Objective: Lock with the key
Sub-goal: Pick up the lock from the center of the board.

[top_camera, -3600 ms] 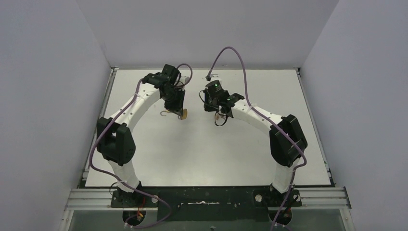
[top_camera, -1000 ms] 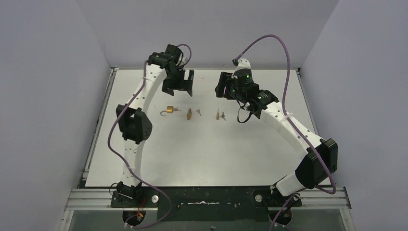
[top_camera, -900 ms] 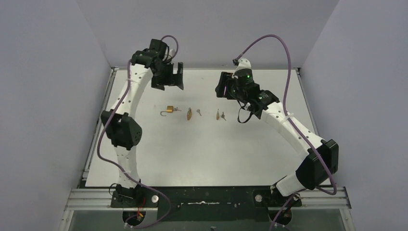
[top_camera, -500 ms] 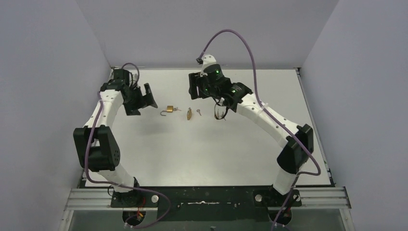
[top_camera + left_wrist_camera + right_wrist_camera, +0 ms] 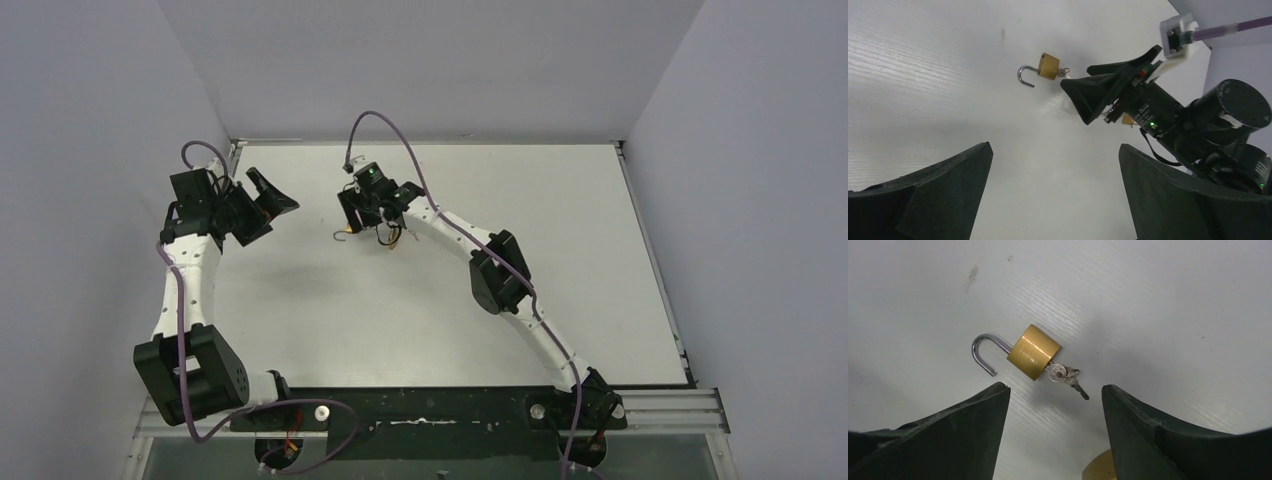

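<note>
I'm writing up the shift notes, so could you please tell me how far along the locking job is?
Done: the key appears seated in the brass padlock. In hand: nothing is gripped; the right arm holds its jaws open directly above the padlock, and the left arm has its open jaws off to the side. Left: the shackle is open, so it must be pushed shut and the key turned.

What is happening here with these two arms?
The right hand hovers open over a brass padlock lying on the table. The padlock's shackle is open and a key sits in it. The left hand is also open, off to the left side, holding nothing. Neither hand grips anything, and the padlock is not yet locked.
</note>
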Controlling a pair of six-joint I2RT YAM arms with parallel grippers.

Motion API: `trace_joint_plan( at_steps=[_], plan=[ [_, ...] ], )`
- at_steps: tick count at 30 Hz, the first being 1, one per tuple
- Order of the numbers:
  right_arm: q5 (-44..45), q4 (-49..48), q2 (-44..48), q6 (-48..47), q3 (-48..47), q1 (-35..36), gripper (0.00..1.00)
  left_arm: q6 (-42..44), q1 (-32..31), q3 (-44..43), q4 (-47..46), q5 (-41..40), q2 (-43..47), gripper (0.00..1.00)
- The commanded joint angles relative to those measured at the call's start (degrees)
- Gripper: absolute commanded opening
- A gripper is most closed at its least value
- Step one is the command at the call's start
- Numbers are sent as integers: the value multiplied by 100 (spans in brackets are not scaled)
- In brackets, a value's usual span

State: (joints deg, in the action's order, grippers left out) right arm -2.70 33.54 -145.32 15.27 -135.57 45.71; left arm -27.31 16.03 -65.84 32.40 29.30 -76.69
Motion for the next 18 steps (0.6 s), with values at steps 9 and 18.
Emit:
trace_joint_plan(
  at_steps=[9, 18],
  plan=[
    [126, -475, -633, -281, -973, 289, 69, -127, 124, 525, -819, 765, 103, 97],
    [562, -870, -956, -549, -878, 397, 68, -113, 115, 632, -902, 796, 148, 97]
  ],
)
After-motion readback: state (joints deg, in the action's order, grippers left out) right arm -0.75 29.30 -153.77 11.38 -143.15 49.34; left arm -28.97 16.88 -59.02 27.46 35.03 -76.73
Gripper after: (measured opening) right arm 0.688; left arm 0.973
